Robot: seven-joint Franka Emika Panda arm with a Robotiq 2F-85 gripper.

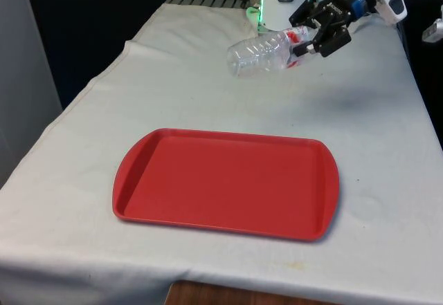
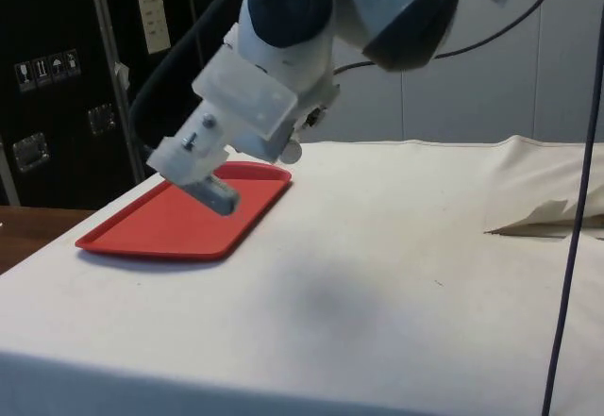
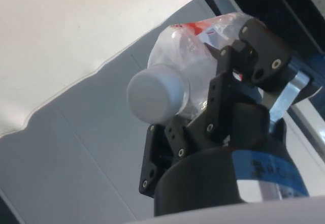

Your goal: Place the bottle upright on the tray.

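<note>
Gripper [image 1: 311,34]: clenched on bottle near its cap end; held in the air above the cloth, near the table's far edge, twd the front view's right.
Fingers [image 3: 223,97]: black, pressed vs. the clear wall on both sides; wall looks dented there.
Bottle [image 1: 266,51]: clear plastic, red label, white cap [image 3: 156,93]; lying roughly horiz., off the cloth, base pointing twd the front view's left. Not on tray.
Tray [image 1: 225,182]: red, rect., rounded corners; flat on cloth, near the table's near edge, approx. mid-width. Nothing on it.
Bottle vs. tray: well apart; bottle is beyond the tray's far edge, nearer its far right corner (front view).
Arm [image 2: 302,48]: white, reaches down over the cloth in side view; tray lies behind it.
Cloth [image 1: 173,84]: white, some creases, covers tabletop.
</note>
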